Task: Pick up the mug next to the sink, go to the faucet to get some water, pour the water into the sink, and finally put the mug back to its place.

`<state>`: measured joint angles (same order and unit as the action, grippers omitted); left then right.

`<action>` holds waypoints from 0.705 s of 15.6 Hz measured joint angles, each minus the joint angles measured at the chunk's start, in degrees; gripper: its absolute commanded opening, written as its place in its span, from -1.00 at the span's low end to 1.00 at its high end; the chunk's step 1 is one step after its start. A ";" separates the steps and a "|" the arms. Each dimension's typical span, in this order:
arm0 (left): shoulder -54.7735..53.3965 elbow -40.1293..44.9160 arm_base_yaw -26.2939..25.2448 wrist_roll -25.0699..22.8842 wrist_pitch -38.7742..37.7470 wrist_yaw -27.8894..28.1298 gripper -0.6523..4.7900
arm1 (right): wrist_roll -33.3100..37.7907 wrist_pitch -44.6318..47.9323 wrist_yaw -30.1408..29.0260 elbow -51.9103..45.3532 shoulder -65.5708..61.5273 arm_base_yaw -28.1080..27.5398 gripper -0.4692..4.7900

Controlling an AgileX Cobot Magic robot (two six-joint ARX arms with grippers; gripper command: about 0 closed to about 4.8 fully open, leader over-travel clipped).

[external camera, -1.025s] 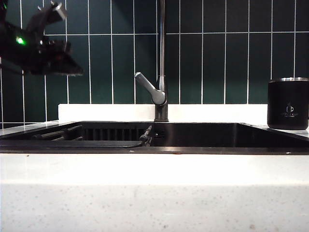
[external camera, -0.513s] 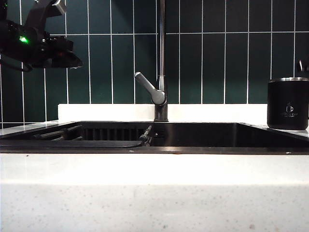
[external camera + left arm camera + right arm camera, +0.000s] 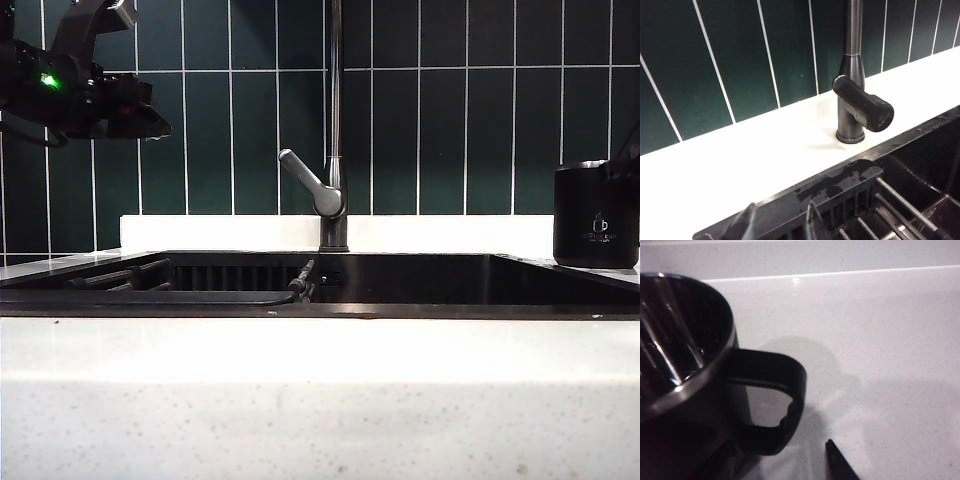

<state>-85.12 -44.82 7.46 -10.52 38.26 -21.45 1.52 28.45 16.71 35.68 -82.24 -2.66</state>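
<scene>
1. The mug stands upright on the white countertop, just right of the sink; in my right wrist view its handle points out over bare counter and its steel rim shows.
2. My right gripper is down beside the mug. Only one dark fingertip shows near the handle without touching it, and the jaws are half open with nothing between them. In the exterior view only a dark sliver of it shows at the mug's rim, at the right edge.
3. The faucet rises behind the middle of the sink, its grey lever angled out to the left.
4. My left gripper hangs high on the left in front of the dark green tiles, touching nothing. Its fingertips barely show over the slatted rack, parted and empty.
</scene>
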 measured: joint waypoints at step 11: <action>0.00 0.00 0.02 0.00 0.09 -0.04 -0.30 | -0.04 11.32 -6.16 0.04 -4.44 -4.81 0.10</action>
<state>-85.12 -44.82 7.49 -10.52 38.35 -21.50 1.48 39.77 10.55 35.73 -86.67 -7.46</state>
